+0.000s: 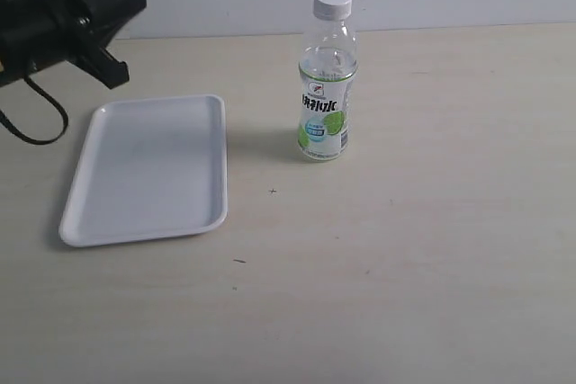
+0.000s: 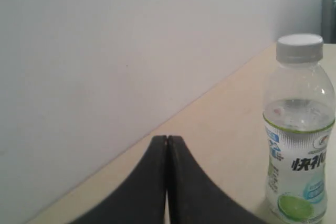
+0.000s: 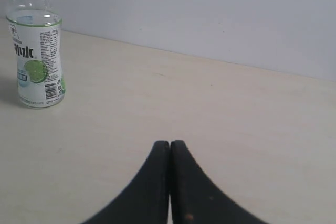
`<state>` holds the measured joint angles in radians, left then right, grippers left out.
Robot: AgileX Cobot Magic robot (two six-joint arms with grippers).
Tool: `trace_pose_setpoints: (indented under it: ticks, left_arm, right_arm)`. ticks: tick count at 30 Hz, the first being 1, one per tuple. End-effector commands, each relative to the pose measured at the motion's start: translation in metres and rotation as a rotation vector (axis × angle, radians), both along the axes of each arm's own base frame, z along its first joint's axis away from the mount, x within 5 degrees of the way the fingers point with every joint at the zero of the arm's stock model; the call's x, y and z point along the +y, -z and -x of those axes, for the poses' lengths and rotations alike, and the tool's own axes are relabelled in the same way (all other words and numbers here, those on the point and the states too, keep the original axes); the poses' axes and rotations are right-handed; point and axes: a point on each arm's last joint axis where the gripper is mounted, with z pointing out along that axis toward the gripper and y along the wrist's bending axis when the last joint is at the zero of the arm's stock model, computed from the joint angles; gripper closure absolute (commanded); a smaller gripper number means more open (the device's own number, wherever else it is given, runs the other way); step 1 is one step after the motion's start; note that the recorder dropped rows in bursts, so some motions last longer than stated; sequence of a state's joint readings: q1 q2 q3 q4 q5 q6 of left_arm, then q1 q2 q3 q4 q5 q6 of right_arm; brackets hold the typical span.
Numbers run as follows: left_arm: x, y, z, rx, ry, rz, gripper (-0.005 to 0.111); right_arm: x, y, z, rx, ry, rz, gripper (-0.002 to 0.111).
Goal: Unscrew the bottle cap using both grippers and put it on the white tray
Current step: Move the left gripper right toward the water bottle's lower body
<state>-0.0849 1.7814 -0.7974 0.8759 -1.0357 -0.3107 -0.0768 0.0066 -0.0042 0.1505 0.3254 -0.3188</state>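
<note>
The bottle stands straight up on the light brown table. The white bottle cap sits on top of its neck. The bottle is clear and has a little water showing above the label. The label is white, green and blue, with big dark Chinese letters on it and a picture of a green lime. The right wrist view shows the label's back with a bar code and tiny print, too small to read.

The white tray lies flat on the table, near the bottle but not touching it. Nothing is on it.

The left gripper has its two black jaws pressed together with nothing between them. It is up off the table and points toward the pale wall, with the bottle off to one side. The right gripper has its jaws pressed together too, and it holds nothing. It is well apart from the bottle.
</note>
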Motion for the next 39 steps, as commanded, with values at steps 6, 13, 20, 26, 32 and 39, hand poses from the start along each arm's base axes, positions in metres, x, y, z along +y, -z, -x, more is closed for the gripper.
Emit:
trace_pose_setpoints:
  ticks: [6,13,20,26,32,39]
  left_arm:
    - [-0.027,0.066,-0.028,0.101,0.145,0.125,0.107]
    - [-0.074,0.099,-0.037,0.134,0.259,0.113,0.101]
    - [-0.107,0.105,-0.04,0.116,0.315,0.11,0.054]
    - [-0.114,0.109,-0.038,0.119,0.329,0.105,0.018]
    - [-0.115,0.109,-0.037,0.119,0.332,0.102,0.015]
    - [-0.115,0.11,-0.037,0.121,0.336,0.1,0.015]
  right_arm:
    - [0.0,0.0,0.0,-0.018,0.009,-0.002,0.108]
    - [0.0,0.0,0.0,-0.018,0.009,-0.004,0.108]
    - [0.0,0.0,0.0,-0.018,0.009,-0.004,0.108]
    - [0.0,0.0,0.0,-0.018,0.009,-0.004,0.108]
    - [0.0,0.0,0.0,-0.018,0.009,-0.004,0.108]
    - [0.0,0.0,0.0,-0.018,0.009,-0.004,0.108]
